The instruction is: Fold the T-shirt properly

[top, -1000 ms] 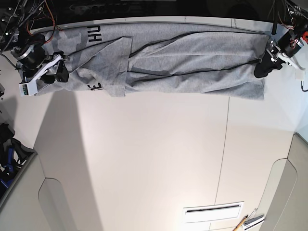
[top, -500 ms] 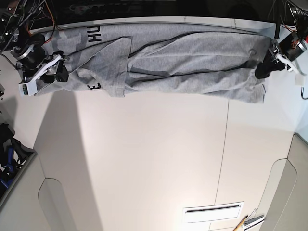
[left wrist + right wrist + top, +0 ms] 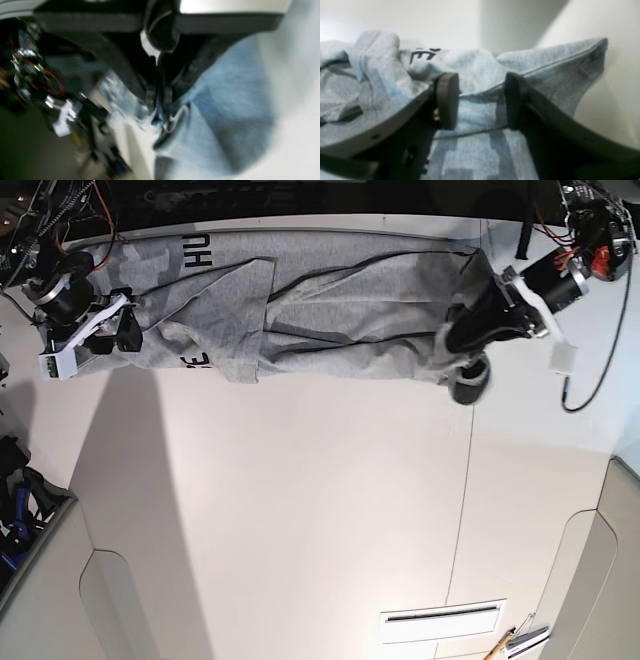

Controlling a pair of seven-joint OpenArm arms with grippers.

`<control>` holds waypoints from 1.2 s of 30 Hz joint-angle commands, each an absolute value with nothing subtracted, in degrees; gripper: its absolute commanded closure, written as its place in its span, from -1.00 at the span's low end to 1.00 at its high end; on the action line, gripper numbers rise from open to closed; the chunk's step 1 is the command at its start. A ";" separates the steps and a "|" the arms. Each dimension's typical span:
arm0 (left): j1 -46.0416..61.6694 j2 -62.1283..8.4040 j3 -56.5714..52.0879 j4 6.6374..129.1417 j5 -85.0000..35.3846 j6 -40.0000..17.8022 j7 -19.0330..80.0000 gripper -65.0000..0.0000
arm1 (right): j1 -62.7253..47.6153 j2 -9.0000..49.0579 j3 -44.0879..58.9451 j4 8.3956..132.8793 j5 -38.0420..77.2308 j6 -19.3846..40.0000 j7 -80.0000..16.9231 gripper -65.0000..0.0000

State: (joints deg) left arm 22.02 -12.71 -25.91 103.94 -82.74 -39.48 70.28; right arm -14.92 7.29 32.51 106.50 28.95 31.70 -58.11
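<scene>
T-shirt point(image 3: 340, 300) stretched along desk point(image 3: 320, 500) | left gripper point(image 3: 160, 100) – fingers clenched on hem, lifted | right gripper point(image 3: 481, 100) – fingers released, straddling sleeve fold

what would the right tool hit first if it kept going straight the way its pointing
Most likely the T-shirt itself: in the right wrist view, the right tool is open, its fingers spread over a grey fold just ahead. Depth is unclear, so contact may already exist.
</scene>
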 commanded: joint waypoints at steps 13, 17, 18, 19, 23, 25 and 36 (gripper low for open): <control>16.10 -7.86 0.49 105.06 -74.54 -40.00 65.43 1.00 | -14.66 7.90 32.77 107.48 29.98 31.68 -57.01 0.09; 15.53 -7.62 4.23 105.06 -70.15 -40.00 64.27 1.00 | -14.63 7.90 32.77 107.48 29.98 31.68 -56.99 0.09; 15.53 -7.64 4.67 105.06 -69.84 -40.00 64.29 1.00 | -14.63 7.90 32.77 107.48 29.98 31.68 -56.99 0.09; 15.55 -7.64 4.93 105.06 -69.54 -40.00 64.29 0.99 | -14.63 7.90 32.77 107.48 29.98 31.68 -56.99 0.09; 15.40 -7.64 4.95 105.06 -69.58 -40.00 63.13 0.11 | -14.63 7.90 32.77 107.48 30.00 31.68 -56.99 0.09; 15.27 -7.62 4.95 105.06 -69.60 -40.00 61.82 0.07 | -14.61 7.90 32.77 107.48 30.02 31.68 -56.99 0.09; 15.09 -7.64 4.89 105.06 -68.51 -40.00 60.25 0.07 | -14.63 9.41 36.47 107.79 28.34 31.44 -56.99 0.09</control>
